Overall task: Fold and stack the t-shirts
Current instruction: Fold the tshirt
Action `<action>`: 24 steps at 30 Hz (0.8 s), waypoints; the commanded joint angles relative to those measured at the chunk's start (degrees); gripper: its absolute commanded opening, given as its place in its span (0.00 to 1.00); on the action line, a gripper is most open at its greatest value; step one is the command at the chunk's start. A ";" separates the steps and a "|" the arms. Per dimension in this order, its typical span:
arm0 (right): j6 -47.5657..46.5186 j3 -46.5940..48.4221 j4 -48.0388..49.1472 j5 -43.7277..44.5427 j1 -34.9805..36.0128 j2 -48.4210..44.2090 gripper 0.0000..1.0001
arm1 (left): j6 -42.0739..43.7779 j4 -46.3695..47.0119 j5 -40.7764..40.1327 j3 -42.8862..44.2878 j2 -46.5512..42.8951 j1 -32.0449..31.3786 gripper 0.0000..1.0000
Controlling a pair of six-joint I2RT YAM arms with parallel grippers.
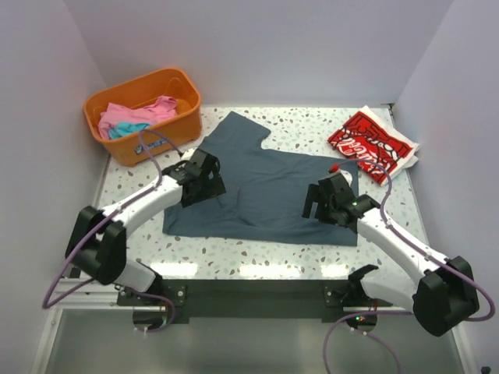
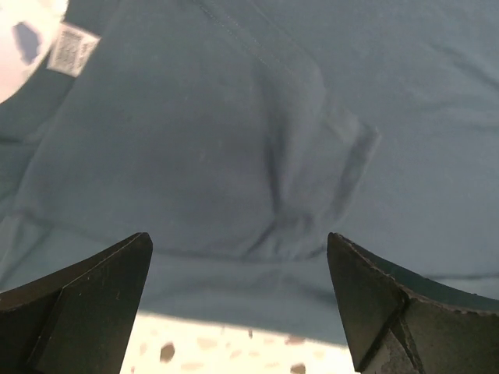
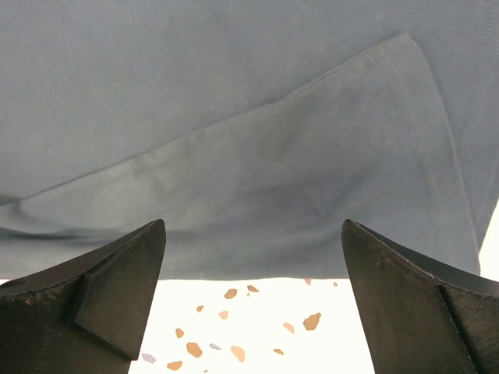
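- Nearest us, left arm and right arm rise from the frame's bottom; we see left jaws and right jaws spread wide, empty.
- Slate-blue t-shirt lies flat mid-frame, long axis left-right, its edges close under both jaws.
- Bare bench fronts its near hem; red t-shirt upper right, orange basket upper left.

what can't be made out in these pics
- Top view: number of shirts in the basket; bunched, and its wall hides the lower ones.
- Top view: lettering on the red shirt, too small to read.
- Left wrist: label on the blue shirt, too blurred to read.
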 commanded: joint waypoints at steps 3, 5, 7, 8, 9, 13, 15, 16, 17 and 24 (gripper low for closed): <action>-2.02 0.22 7.00 -1.04 0.04 5.26 0.99 | 3.60 9.48 2.06 1.94 8.19 2.51 1.00; -3.17 0.22 9.37 -2.01 0.13 8.09 0.99 | 3.41 9.74 2.76 0.37 9.42 3.30 1.00; -3.88 -0.13 11.66 -4.11 0.22 12.22 0.99 | 2.01 10.53 1.62 -3.31 9.51 3.48 1.00; -4.49 -0.13 13.15 -4.90 0.22 13.53 0.99 | 1.40 10.36 1.35 -4.55 9.51 3.91 1.00; -4.41 -0.21 13.34 -5.35 0.31 15.81 0.99 | 0.09 10.19 1.09 -5.78 9.69 4.18 1.00; -4.49 -1.62 14.66 -6.13 2.06 17.15 0.98 | -4.40 10.00 2.22 -15.69 7.77 4.44 1.00; -4.49 -3.02 15.18 -6.67 2.50 17.07 0.99 | -7.03 8.79 2.14 -18.35 6.88 4.44 1.00; -4.32 -3.38 15.27 -7.02 3.11 17.24 0.99 | -8.00 6.08 1.97 -20.02 5.92 4.44 1.00; -4.41 -3.99 15.01 -7.02 3.47 17.33 0.99 | -8.97 4.83 1.53 -20.90 5.12 4.44 1.00; -3.70 -6.01 13.34 -6.76 7.07 15.84 0.99 | -17.76 -2.36 4.52 -31.00 -12.16 4.27 1.00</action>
